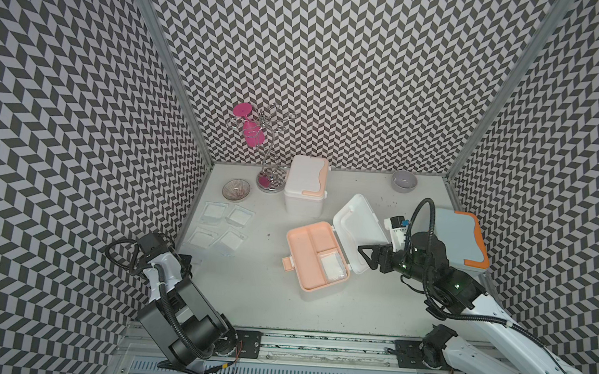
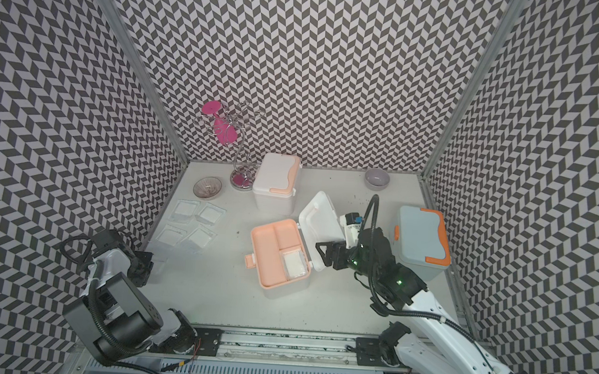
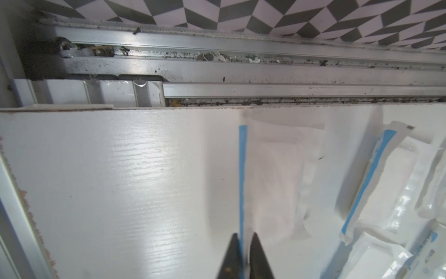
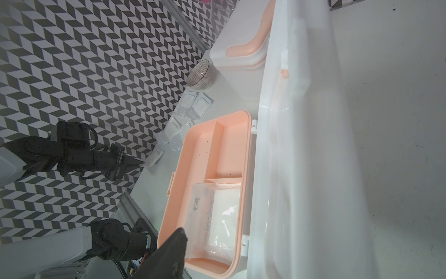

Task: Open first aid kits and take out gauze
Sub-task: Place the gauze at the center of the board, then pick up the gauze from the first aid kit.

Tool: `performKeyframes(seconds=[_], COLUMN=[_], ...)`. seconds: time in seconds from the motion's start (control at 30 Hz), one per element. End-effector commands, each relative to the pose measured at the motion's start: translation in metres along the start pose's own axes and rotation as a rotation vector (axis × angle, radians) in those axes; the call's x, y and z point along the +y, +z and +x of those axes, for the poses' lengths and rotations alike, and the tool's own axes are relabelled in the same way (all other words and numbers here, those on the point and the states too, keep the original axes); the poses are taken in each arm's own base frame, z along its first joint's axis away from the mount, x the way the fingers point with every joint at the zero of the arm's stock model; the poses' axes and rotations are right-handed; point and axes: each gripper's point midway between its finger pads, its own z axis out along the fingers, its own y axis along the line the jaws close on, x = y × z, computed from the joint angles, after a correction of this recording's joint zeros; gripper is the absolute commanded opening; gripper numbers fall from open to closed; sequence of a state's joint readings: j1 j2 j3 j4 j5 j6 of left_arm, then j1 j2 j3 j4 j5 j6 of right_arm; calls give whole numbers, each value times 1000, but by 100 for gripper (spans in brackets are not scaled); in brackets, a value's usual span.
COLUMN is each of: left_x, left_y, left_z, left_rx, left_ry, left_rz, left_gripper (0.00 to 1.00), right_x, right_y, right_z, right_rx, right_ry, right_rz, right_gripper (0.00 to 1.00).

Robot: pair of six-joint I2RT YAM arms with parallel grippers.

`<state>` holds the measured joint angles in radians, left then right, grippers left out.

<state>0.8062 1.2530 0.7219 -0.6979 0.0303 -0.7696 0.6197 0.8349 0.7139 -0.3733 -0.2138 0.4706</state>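
Left gripper (image 3: 245, 256) at table's left edge, fingertips almost together around gauze wrapper (image 3: 272, 178) edge; pinched or released, can't tell. Loose gauze packets (image 1: 239, 217) beside it. Middle kit (image 1: 301, 252) open, gauze pad (image 1: 332, 268) in tray corner. Right gripper (image 1: 370, 258) straddles lid (image 1: 360, 223); grip unclear.

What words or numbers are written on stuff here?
Nothing can be read for sure.
Gauze in the open kit: grey print, too blurred.
Gauze on the table: blue print, too blurred.
Camera label: too small.
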Motion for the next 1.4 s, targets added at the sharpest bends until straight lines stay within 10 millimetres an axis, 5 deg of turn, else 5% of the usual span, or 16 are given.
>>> performKeyframes(seconds=[0.0, 0.2, 0.43, 0.57, 0.87, 1.2, 1.37], left_x=[-4, -17, -82, -103, -110, -78, -68], left_y=[-9, -28, -140, -186, -192, -202, -206], left_z=[-1, 22, 49, 87, 199, 334, 380], left_rx=[-12, 34, -107, -73, 172, 305, 303], left_ry=[13, 36, 190, 294, 560, 863, 993], left_rz=[33, 142, 413, 540, 603, 561, 538], left_gripper=[29, 57, 74, 82, 76, 70, 66], right_x=[13, 12, 12, 10, 6, 1, -1], right_y=[-2, 3, 3, 0, -5, -11, -11], right_z=[-16, -16, -21, -28, -35, -31, -28], right_rx=[-53, -46, -72, -101, -136, -159, -160], right_ry=[-28, -30, -34, -43, -43, -25, -22], right_rz=[-44, -45, -40, -18, 12, 24, 24], right_gripper=[75, 75, 75, 75, 75, 75, 75])
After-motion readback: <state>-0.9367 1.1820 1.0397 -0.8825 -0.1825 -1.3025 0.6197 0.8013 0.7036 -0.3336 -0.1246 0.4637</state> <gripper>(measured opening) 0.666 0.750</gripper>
